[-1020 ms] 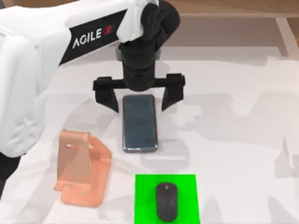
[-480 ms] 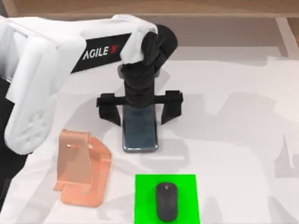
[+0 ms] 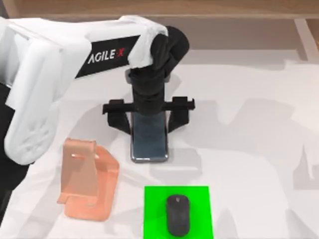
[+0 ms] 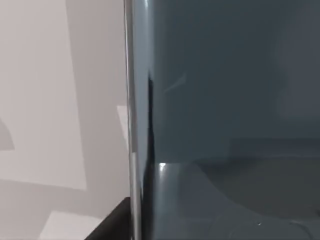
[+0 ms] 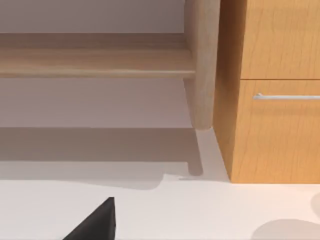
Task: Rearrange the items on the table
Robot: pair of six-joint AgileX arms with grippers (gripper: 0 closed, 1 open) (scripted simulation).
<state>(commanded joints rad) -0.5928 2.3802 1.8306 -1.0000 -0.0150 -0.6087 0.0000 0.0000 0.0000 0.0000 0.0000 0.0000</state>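
Fingers of my left gripper (image 3: 148, 115) stand apart, one on each long side of the smartphone (image 3: 149, 137), which lies flat mid-table (image 3: 249, 129), up from the mouse (image 3: 178, 215) on its green square (image 3: 154, 209). I think I am at the grab step, so next I should squeeze. My arm reaches in from the left, pointing straight down.

Wooden shelf frame (image 5: 150, 62), drawer cabinet (image 5: 275, 90)

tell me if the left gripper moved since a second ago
Yes. The left gripper has come toward the top view's near edge, over the smartphone; its fingers now sit tighter around it.
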